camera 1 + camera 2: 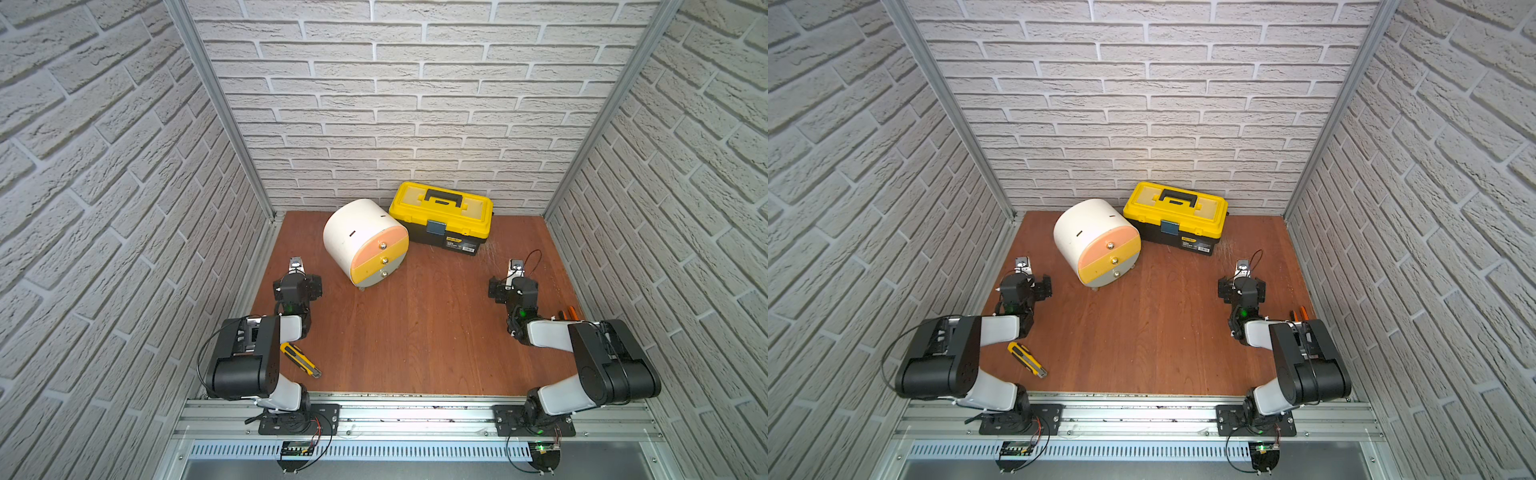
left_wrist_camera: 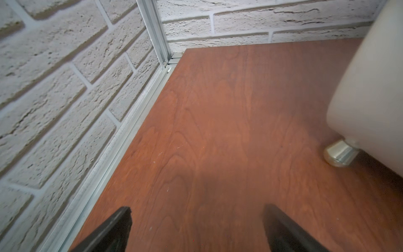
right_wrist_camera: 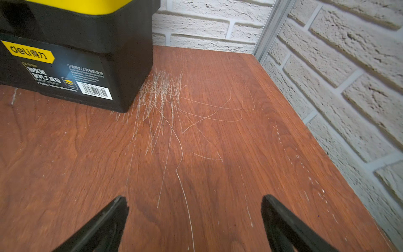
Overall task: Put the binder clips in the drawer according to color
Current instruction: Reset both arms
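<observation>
Inspector: Status, left to right?
Operator: I'm seeing the left gripper (image 2: 196,218) gaping wide, empty. The drawer (image 1: 365,245) is sitting just beside the toolbox (image 1: 442,216), all three fronts shut. The right gripper (image 3: 194,205) is gaping empty too.
Inspector: Progress?
Operator: I'm finding no binder clips anywhere in view. I'm judging sorting either finished or unstarted; can't tell which.
</observation>
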Motion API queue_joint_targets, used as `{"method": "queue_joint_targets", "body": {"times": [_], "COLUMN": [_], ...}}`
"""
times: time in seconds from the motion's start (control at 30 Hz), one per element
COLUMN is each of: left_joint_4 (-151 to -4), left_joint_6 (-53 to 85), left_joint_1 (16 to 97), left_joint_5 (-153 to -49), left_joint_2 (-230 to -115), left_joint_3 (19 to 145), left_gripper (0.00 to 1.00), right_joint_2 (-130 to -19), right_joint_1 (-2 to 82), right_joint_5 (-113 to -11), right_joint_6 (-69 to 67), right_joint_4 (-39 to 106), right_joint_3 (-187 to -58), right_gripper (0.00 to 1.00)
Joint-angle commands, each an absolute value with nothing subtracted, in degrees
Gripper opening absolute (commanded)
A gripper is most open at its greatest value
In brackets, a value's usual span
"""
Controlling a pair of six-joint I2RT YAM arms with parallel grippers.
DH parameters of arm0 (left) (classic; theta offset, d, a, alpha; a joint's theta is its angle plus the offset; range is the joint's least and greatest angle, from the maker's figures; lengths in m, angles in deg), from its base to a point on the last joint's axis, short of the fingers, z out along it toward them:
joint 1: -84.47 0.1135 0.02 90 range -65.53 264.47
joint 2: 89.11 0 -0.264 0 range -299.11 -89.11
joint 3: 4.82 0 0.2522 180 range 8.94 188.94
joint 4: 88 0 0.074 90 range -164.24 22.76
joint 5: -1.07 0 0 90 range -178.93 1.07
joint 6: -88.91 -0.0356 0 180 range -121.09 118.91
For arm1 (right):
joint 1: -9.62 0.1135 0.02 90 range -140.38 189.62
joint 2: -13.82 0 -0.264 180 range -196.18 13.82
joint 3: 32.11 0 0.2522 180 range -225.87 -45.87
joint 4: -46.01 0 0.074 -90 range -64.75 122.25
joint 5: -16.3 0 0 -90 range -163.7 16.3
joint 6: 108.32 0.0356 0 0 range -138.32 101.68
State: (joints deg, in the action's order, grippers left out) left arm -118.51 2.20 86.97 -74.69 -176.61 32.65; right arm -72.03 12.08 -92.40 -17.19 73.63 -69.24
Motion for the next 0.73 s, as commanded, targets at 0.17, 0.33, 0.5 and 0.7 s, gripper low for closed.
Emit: {"method": "queue_joint_targets", "body": {"times": [0.17, 0.33, 0.5, 0.7], "left_joint_4": [-126.39, -126.02, -125.82, -126.09], "left_joint_6": [1.55, 1.48, 1.61, 1.59], "left_joint_1": [86.77, 86.79, 86.82, 86.82], "left_joint_5": [-75.42, -75.44, -75.42, -75.40], "left_joint_2": [-178.17, -177.95, -177.94, -178.05], "left_joint_3": [30.43, 30.45, 30.56, 30.50], "left_gripper": [0.99, 0.98, 0.98, 0.98], "right_joint_2": [-71.35, -71.35, -72.66, -72.83], "right_joint_1": [11.86, 11.90, 11.75, 10.07], "right_joint_5": [-91.81, -91.83, -89.19, -83.81], "right_joint_6": [-16.55, -16.56, -17.23, -17.69], "right_joint_4": [77.08, 77.16, 76.63, 77.61], "right_joint_3": [-69.62, -69.60, -70.53, -69.97], "right_gripper": [0.99, 0.99, 0.99, 0.99]}}
